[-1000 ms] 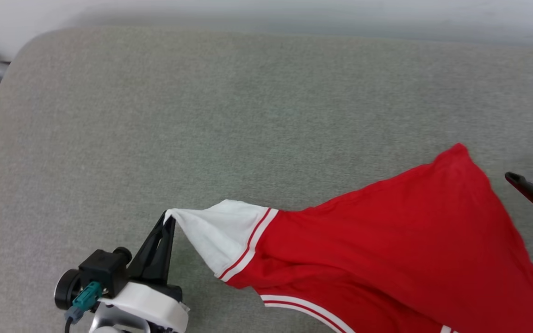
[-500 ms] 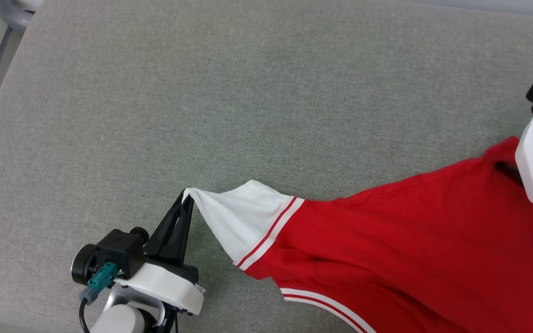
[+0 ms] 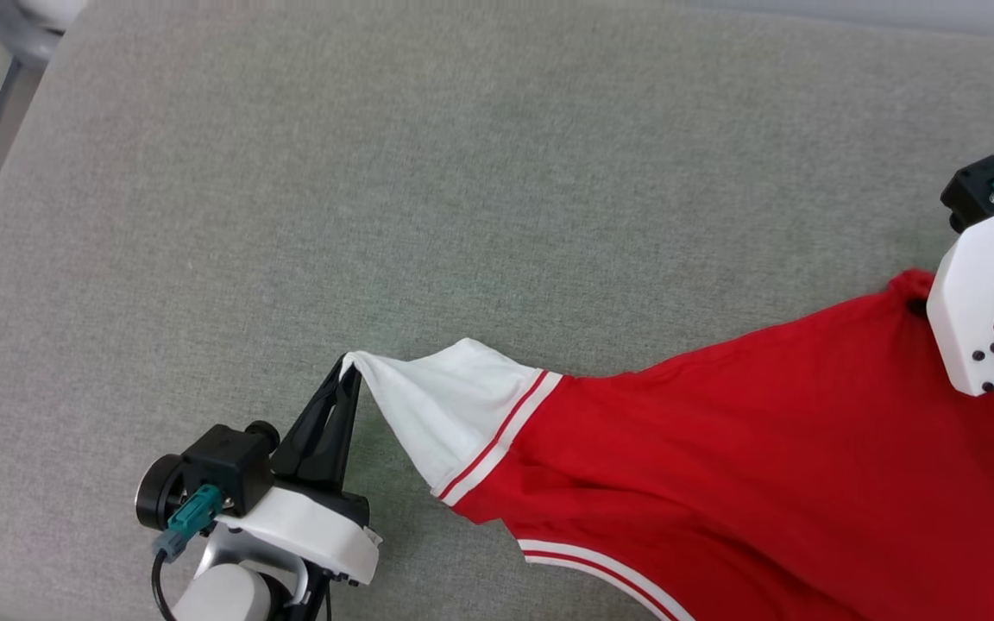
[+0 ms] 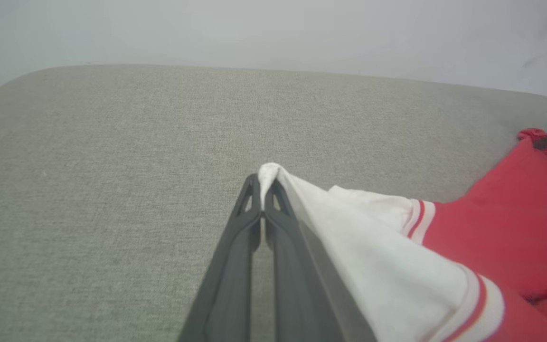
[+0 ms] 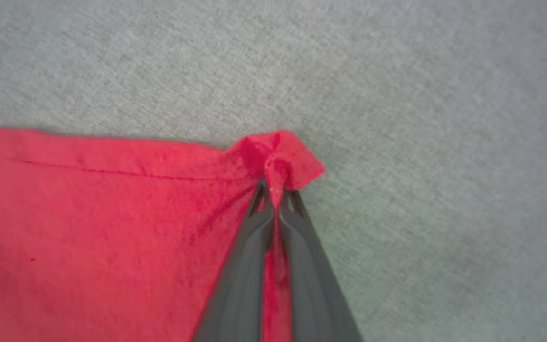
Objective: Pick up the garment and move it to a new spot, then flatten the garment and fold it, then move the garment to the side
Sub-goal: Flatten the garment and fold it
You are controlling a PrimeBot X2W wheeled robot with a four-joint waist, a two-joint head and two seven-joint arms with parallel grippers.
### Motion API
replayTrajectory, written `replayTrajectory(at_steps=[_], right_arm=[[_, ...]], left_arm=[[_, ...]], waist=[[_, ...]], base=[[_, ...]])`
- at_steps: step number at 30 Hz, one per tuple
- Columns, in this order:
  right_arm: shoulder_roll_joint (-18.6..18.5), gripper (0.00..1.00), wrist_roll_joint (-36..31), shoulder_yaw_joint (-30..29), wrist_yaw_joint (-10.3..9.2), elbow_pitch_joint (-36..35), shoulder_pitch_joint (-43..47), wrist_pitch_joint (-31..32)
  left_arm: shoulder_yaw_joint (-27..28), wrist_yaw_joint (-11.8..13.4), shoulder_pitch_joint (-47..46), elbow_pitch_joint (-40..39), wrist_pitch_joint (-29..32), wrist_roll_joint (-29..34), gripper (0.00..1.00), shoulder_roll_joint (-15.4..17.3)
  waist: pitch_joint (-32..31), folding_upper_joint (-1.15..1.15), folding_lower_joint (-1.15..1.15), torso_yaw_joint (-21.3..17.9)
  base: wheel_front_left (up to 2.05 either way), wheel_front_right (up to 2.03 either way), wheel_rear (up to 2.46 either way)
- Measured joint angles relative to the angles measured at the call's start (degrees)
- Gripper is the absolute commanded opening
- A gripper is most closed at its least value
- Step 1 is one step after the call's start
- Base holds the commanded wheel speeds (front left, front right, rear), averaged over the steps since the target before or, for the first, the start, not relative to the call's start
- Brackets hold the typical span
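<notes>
One red garment (image 3: 764, 466) lies stretched across the lower right of the head view on a grey bench (image 3: 462, 172). Two tools grip it: the left tool (image 3: 349, 369) is clamped on its white sleeve tip, and the right tool (image 5: 276, 192) is clamped on a red corner at the right edge.

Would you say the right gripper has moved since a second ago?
Yes: the right gripper came leftward onto the garment's red corner, which it stood clear of.

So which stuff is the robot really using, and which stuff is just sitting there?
For the job:
- the garment, red with a white sleeve
- the left gripper, shut on the sleeve tip
- the right gripper, shut on a red corner

Just there:
- the grey cushion under it all
- the pale wall behind
</notes>
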Motion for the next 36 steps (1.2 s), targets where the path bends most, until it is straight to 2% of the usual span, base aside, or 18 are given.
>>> replayTrajectory(at_steps=[5,12,18,24,28,36], right_arm=[[-0.7,0.0,2.6,0.9,-0.01,-0.6,-0.8,-6.9],[-4.1,0.0,5.9,2.3,-0.01,-4.8,-0.9,-15.3],[-5.2,0.0,8.3,-0.9,-0.02,-8.4,-0.1,-22.9],[-5.1,0.0,7.0,-3.1,-0.02,-11.7,-1.0,-26.4],[-3.7,0.0,5.2,-5.4,-0.02,-13.1,-3.7,-28.2],[-1.2,0.0,-2.0,-10.8,-0.02,-13.6,-13.1,-30.6]], left_arm=[[-0.1,-0.2,0.2,0.0,-0.1,0.6,0.0,1.2],[0.4,-0.5,-1.9,-2.1,1.4,1.1,0.0,3.6],[1.6,-1.2,-8.4,-5.0,3.8,1.6,0.0,5.3],[2.1,-2.9,-20.0,-5.9,7.2,3.6,0.0,7.6],[1.5,-5.6,-29.1,-5.5,9.3,4.0,0.0,7.3],[1.5,-8.4,-48.0,-1.5,12.4,4.2,0.0,6.4]], waist=[[-3.7,0.0,0.0,-1.2],[-9.4,0.0,0.0,-3.4],[-12.9,0.0,-0.01,-5.3],[-14.6,0.0,-0.01,-7.2],[-14.2,0.0,-0.01,-8.1],[-9.1,0.0,-0.01,-9.1]], base=[[0.0,0.0,0.0],[0.0,0.0,0.0],[0.0,0.0,0.0],[0.0,0.0,0.0],[0.0,0.0,0.0],[0.0,0.0,0.0]])
